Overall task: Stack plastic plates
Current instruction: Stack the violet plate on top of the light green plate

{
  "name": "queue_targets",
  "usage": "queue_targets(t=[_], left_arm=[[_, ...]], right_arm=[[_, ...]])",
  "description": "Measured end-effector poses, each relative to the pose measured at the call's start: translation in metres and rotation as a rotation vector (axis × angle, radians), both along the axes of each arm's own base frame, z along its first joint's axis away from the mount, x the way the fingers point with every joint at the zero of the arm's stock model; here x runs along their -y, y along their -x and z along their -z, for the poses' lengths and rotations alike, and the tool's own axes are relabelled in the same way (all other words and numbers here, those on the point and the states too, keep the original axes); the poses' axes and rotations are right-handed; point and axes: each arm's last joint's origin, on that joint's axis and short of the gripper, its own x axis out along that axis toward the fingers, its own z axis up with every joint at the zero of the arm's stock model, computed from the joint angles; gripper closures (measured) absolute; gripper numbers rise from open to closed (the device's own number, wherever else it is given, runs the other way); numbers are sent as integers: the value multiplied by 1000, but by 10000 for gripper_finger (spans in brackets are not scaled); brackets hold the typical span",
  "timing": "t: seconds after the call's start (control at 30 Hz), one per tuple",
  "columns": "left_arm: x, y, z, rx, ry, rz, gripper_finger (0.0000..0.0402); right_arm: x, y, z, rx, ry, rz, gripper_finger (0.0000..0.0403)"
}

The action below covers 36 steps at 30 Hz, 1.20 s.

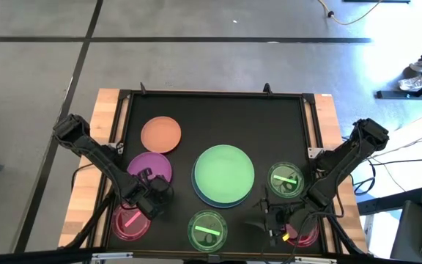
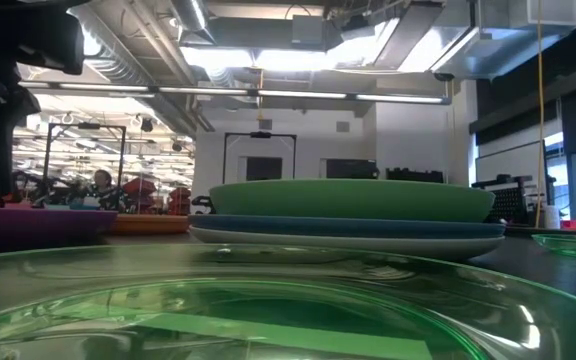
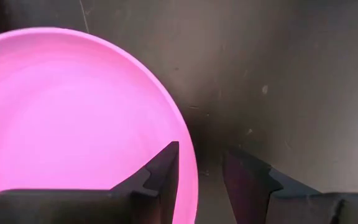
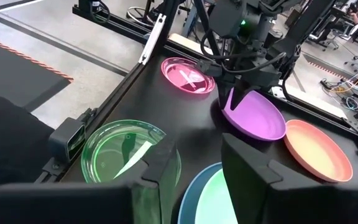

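A large green plate [image 1: 224,173] tops a stack on a blue and a white plate [image 2: 353,232] at the table's middle. The purple plate [image 1: 149,166] and the orange plate [image 1: 160,134] lie left of it. Small green dishes [image 1: 207,229] [image 1: 286,180] and pink dishes [image 1: 130,223] [image 1: 304,235] sit along the near side. My left gripper [image 3: 201,171] is open at the purple plate's near rim [image 3: 190,155], one finger [image 3: 166,168] over the inside, the other [image 3: 247,174] outside. My right gripper [image 4: 197,165] is open above the table near the stack's near-right side. My left gripper stands astride the purple plate's near rim [image 3: 190,155], coming from above and pointing down. A dark gap shows between the rim and the outer finger. Whether the inner finger touches the plate I cannot tell. The plate lies on the table.
The black mat has a raised frame [image 1: 211,94] and wooden boards at both sides [image 1: 107,110]. A bare strip of mat lies along the far side beyond the orange plate [image 4: 316,149]. The near green dish [image 2: 268,310] fills the low view's foreground.
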Motion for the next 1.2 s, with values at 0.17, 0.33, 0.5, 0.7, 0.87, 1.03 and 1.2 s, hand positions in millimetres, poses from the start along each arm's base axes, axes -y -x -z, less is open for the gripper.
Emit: queue_targets(t=[0.17, 0.33, 0.5, 0.7, 0.87, 1.03, 1.2], left_arm=[[0, -1, 2, 6, -20, -3, 288], [3, -3, 18, -64, -54, 18, 288], [4, -5, 32, -106, -102, 22, 289], [5, -5, 35, -132, -97, 33, 314], [4, -5, 35, -145, -118, 65, 357], [5, -6, 25, -184, -154, 77, 383], [9, -13, 5, -178, -199, 75, 388]], right_arm=[[0, 0, 0, 0, 0, 0, 286], [0, 0, 0, 0, 1, 0, 286], [0, 0, 0, 3, 3, 8, 286], [0, 0, 0, 5, 5, 14, 286], [0, 0, 0, 5, 5, 14, 286], [0, 0, 0, 5, 6, 14, 286], [0, 0, 0, 5, 6, 14, 286]])
